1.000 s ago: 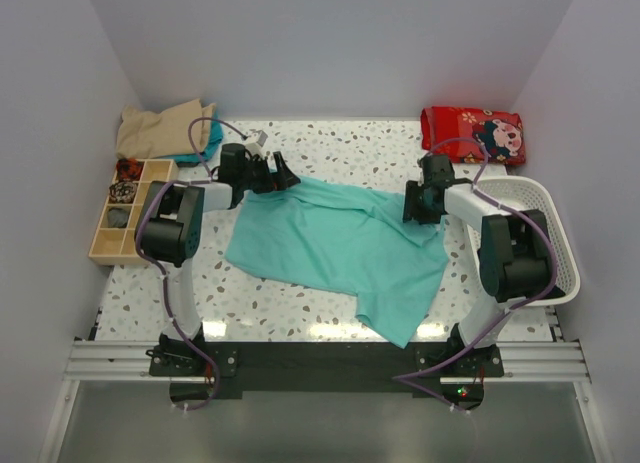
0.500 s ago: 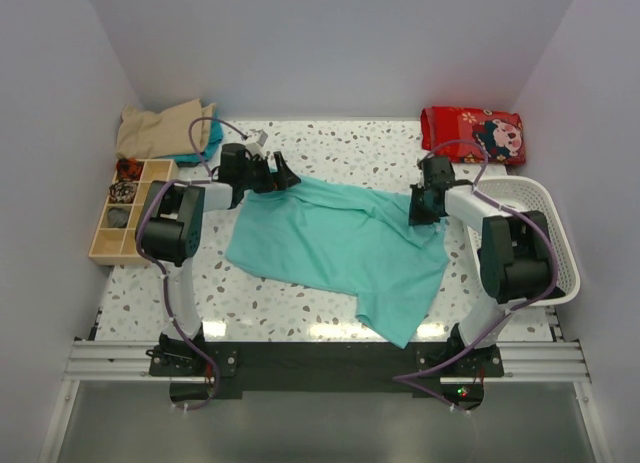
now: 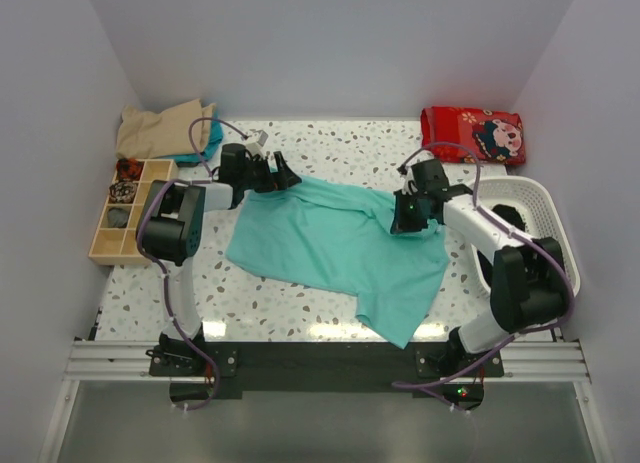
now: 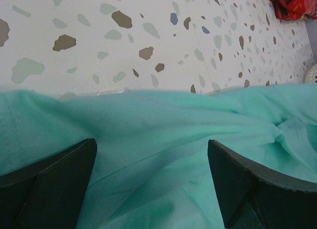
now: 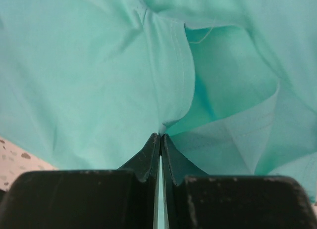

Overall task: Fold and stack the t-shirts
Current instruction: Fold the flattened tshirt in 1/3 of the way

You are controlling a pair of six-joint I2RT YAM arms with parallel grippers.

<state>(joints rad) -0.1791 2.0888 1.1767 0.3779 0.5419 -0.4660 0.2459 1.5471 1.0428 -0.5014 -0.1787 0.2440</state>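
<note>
A teal-green t-shirt lies crumpled across the middle of the table. My left gripper sits at its far left corner, open. Its two fingers straddle a ridge of the teal t-shirt without pinching it, and the left gripper holds nothing. My right gripper is at the shirt's far right edge. There the right gripper is shut on a pinch of the teal t-shirt, which bunches up at the tips. A tan t-shirt lies in a heap at the back left corner.
A wooden divided tray with small items stands at the left edge. A white laundry basket stands at the right edge, just beside the right arm. A red patterned cloth lies at the back right. Walls close in three sides.
My right gripper has shut on the shirt's right edge and moved a little left and toward the middle with the fabric. The left gripper has stayed still and open.
</note>
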